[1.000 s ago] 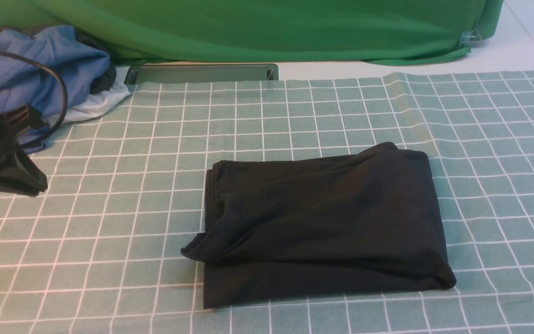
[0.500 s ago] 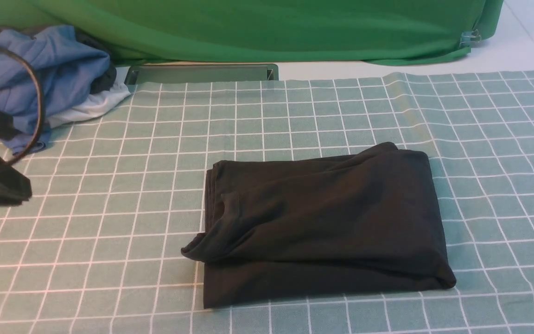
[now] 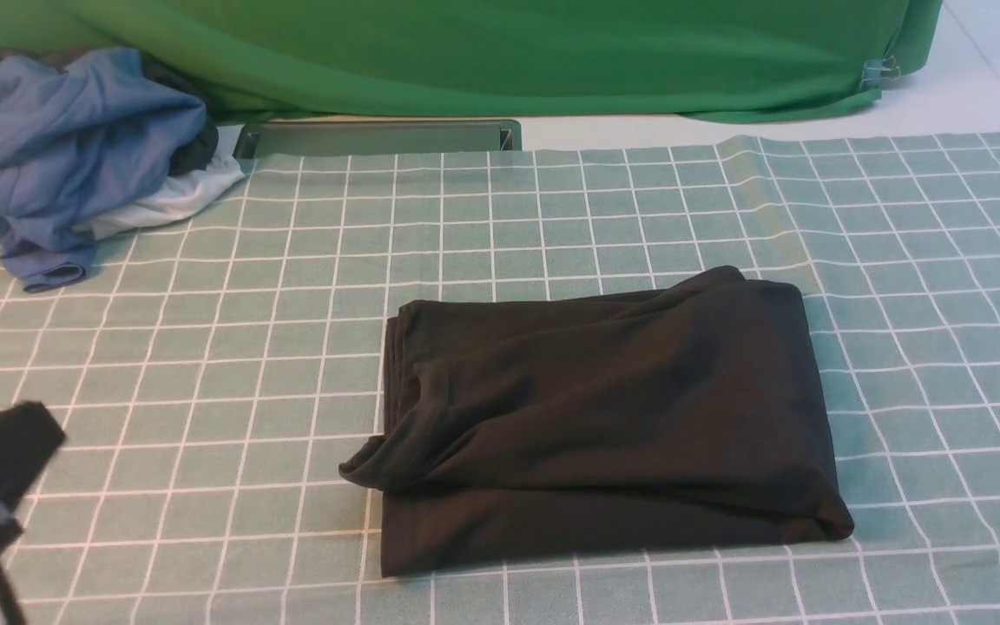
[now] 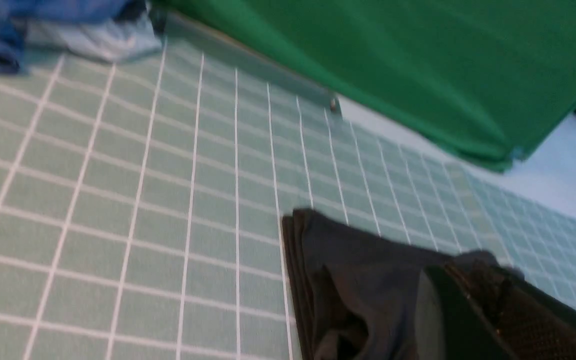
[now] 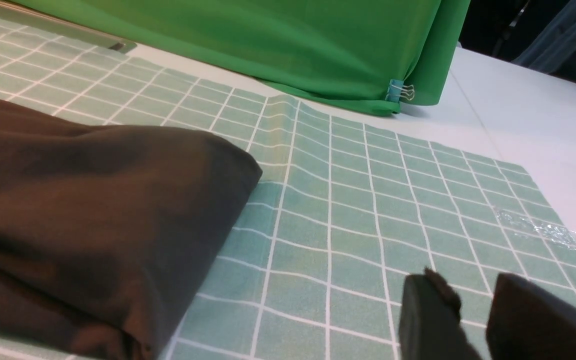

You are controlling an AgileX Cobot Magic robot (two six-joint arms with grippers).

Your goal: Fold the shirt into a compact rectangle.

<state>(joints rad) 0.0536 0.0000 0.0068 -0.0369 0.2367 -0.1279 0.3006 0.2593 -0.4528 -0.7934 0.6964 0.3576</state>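
Note:
The black shirt [image 3: 604, 417] lies folded into a rough rectangle in the middle of the checked tablecloth, with a loose lip sticking out at its near left corner. No gripper touches it. My left gripper [image 3: 27, 434] shows blurred at the near left, well to the left of the shirt. In the left wrist view the left gripper [image 4: 460, 270] has its fingers pressed together and empty, with the shirt [image 4: 348, 280] behind them. My right gripper [image 5: 473, 295] is out of the front view; it hovers over the cloth beside the shirt [image 5: 93, 215], a gap between its fingers and nothing in it.
A pile of blue and white garments [image 3: 66, 148] lies at the far left. A green cloth backdrop [image 3: 500, 52] hangs along the back, a metal rail [image 3: 378, 137] at its foot. The checked tablecloth [image 3: 205, 347] covers the table; bare white tabletop [image 3: 969, 95] shows at the far right.
My left arm has swung from the left edge by the garment pile down to the near left corner. The shirt has not moved.

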